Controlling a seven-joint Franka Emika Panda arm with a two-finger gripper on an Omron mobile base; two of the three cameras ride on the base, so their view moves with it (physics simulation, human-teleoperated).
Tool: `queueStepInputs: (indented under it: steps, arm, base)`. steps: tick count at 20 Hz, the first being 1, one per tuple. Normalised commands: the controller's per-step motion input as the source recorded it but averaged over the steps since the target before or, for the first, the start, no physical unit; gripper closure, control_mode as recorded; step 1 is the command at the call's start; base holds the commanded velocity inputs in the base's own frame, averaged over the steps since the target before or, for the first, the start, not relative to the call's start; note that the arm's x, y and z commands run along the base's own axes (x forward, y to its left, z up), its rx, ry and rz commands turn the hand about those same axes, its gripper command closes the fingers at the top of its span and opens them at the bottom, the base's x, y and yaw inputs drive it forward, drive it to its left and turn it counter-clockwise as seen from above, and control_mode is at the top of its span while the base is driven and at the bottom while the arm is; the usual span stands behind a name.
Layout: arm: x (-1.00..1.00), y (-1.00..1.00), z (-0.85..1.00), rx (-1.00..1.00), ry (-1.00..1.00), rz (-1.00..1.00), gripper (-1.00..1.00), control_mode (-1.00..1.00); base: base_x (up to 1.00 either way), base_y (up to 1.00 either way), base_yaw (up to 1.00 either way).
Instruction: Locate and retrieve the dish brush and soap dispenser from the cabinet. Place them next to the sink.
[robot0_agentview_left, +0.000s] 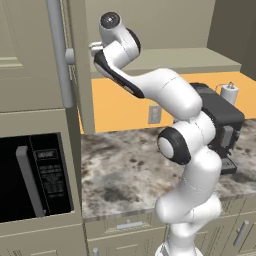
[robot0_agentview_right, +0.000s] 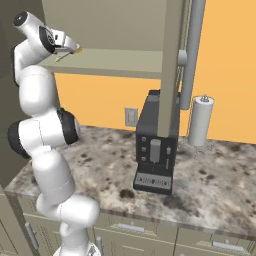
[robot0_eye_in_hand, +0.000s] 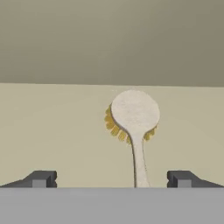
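Note:
The dish brush (robot0_eye_in_hand: 134, 114) lies flat on the cabinet shelf (robot0_eye_in_hand: 52, 131), white back of its round head up, tan-yellow bristles showing under the rim, stem pointing toward me. My gripper (robot0_eye_in_hand: 111, 178) is open, one fingertip on each side of the stem's near end, touching nothing. From the right base view, the gripper (robot0_agentview_right: 68, 48) reaches in over the shelf (robot0_agentview_right: 120, 61) of the open cabinet at its left end. The cabinet door (robot0_agentview_left: 30, 55) with its long grey bar handle (robot0_agentview_left: 59, 50) stands swung open. The soap dispenser and the sink are out of view.
A black coffee machine (robot0_agentview_right: 156, 145) stands on the speckled stone counter (robot0_agentview_right: 100, 165) under the cabinet, a white paper-towel roll (robot0_agentview_right: 201, 122) to its right. A built-in microwave (robot0_agentview_left: 35, 177) sits at the left. A second bar handle (robot0_agentview_right: 192, 55) hangs beside the door edge.

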Motion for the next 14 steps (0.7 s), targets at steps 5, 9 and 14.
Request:
queueStepInputs:
  steps: [5,9,14]
  arm:
    - [0.49,0.04,-0.02,0.00,0.06,0.00,-1.00,-1.00]
    - [0.22,0.00,-0.14,0.01,0.07,0.00,-1.00,-1.00]
    - [0.05,0.00,-0.22,0.03,0.07,-0.02,-1.00,-1.00]
  base:
    - [0.00,0.00,0.00]
    - [0.00,0.00,0.00]
    - [0.00,0.00,0.00]
